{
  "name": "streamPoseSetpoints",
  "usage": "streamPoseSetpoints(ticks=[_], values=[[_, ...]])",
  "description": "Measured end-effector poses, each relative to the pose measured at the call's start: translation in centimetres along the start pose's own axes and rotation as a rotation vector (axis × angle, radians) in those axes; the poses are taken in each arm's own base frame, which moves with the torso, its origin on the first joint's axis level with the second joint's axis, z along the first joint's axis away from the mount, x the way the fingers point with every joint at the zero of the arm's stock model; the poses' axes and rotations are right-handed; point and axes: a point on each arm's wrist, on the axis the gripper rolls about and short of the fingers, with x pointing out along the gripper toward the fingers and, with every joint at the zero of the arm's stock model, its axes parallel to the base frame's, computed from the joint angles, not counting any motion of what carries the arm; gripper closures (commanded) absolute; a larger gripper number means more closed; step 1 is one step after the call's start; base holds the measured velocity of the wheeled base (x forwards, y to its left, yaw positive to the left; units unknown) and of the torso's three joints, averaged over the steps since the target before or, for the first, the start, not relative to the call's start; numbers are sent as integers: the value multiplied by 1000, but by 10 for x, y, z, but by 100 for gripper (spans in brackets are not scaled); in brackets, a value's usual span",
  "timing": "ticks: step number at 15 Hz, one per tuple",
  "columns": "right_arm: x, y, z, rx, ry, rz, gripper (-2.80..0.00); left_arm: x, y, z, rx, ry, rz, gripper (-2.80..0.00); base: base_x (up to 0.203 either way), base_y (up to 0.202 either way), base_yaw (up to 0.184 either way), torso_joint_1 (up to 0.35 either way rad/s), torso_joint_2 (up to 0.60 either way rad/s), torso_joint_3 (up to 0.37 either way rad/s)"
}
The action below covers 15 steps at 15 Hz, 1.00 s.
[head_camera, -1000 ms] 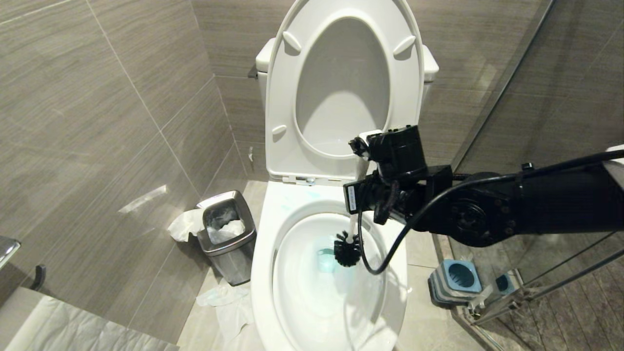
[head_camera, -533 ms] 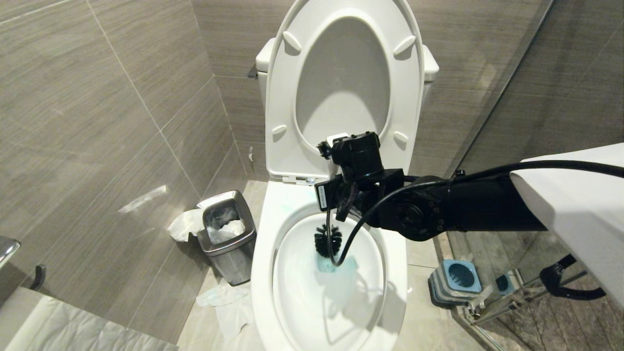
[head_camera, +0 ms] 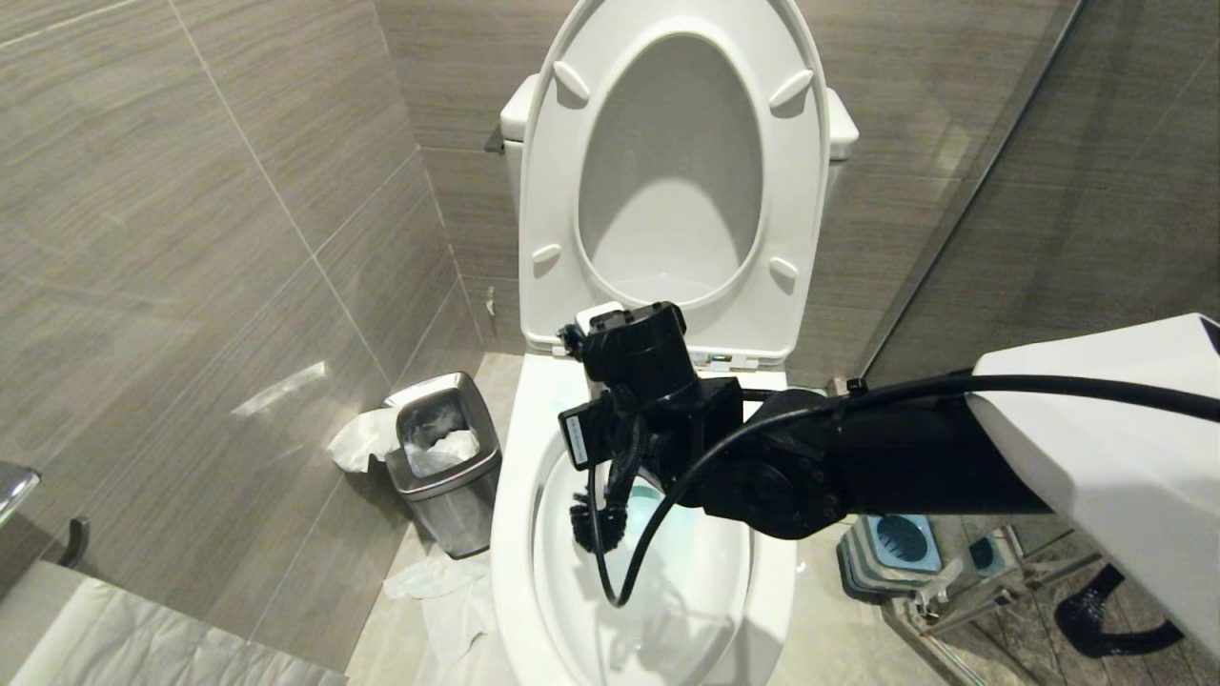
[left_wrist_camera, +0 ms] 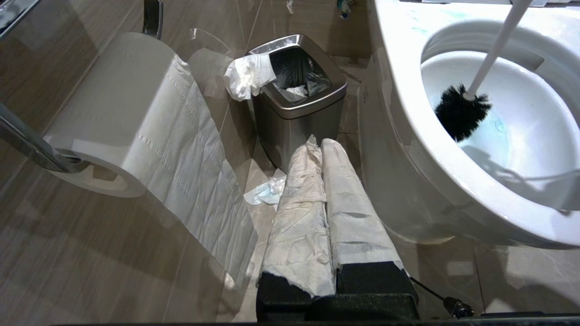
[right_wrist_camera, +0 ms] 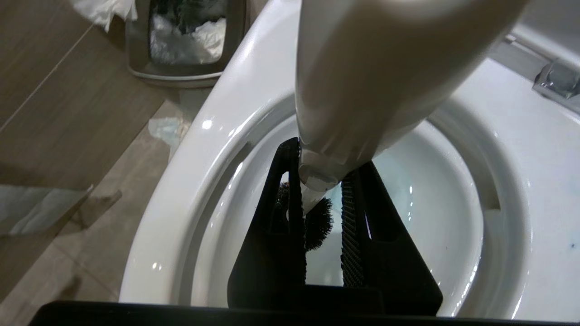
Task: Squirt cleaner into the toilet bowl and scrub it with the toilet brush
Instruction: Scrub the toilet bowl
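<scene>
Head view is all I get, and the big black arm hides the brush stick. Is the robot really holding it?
Observer: Yes. The right wrist view shows the right gripper shut on the toilet brush, its white handle between the black fingers.
Operator: Where are the bristles? I only see a bit of them.
Observer: In the left wrist view the bristles are low inside the toilet bowl, right at its inner wall on the side nearest the steel bin.
Operator: What about the other arm?
Observer: The left gripper is shut, its fingers wrapped in white paper, down beside the bowl near a toilet-paper roll.
</scene>
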Motion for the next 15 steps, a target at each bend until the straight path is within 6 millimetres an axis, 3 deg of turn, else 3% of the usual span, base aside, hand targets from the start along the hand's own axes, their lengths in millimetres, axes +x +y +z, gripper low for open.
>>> streamPoseSetpoints(ticks=[3,7,11,15], values=[[-22,4,-5,-21,23,25,0,0,0,0,0,0,0,0,0,0,0,0,0,0],[-55,-9,-9,-32,46,28,0,0,0,0,0,0,0,0,0,0,0,0,0,0],[-76,-40,-14,-17,69,-22,0,0,0,0,0,0,0,0,0,0,0,0,0,0],[-79,-68,-8,17,55,-84,0,0,0,0,0,0,0,0,0,0,0,0,0,0]])
